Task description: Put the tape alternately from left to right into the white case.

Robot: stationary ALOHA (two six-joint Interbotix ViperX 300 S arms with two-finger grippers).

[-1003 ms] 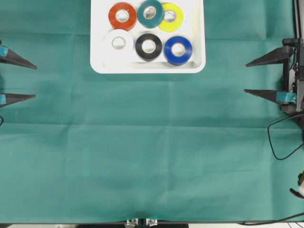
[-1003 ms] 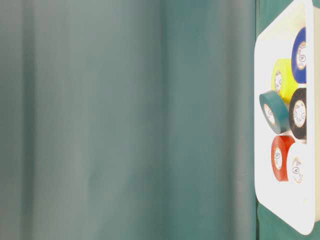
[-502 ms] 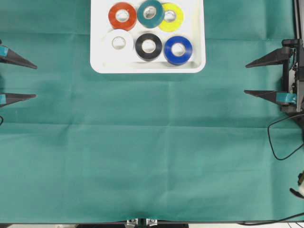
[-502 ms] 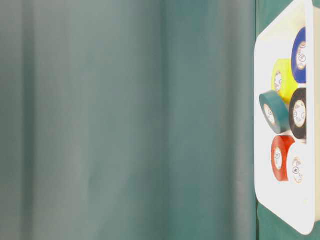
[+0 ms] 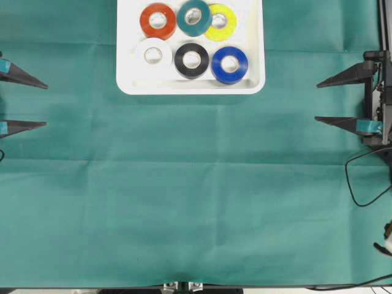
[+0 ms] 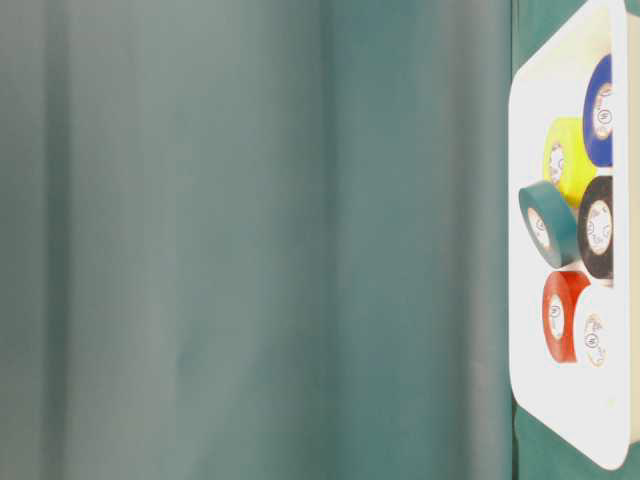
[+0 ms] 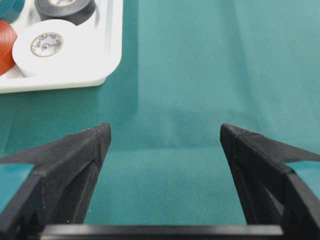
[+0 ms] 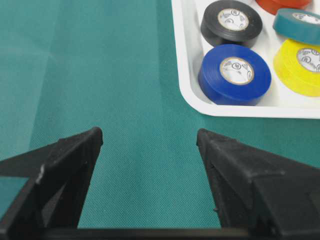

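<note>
My left gripper (image 5: 38,103) and my right gripper (image 5: 324,99) sit at opposite edges of the green cloth (image 5: 196,208), each with jaws spread wide and nothing between them. Beyond my left fingertips, the white case (image 7: 114,55) lies ahead and off to the left; from my right wrist it lies ahead and to the right, the blue roll (image 8: 234,74) nearest. Neither arm looks closer; the case (image 5: 190,87) sits roughly midway between them, well apart from both, its long axis running from one gripper's side toward the other's. All six rolls are inside: white (image 5: 153,54), black (image 5: 192,59) and blue (image 5: 229,64) lying flat in the near row, red-orange (image 5: 157,20), teal (image 5: 194,17) and yellow (image 5: 219,22) behind, the teal tilted onto the yellow. I judge the loading finished, with no roll left on the cloth.
</note>
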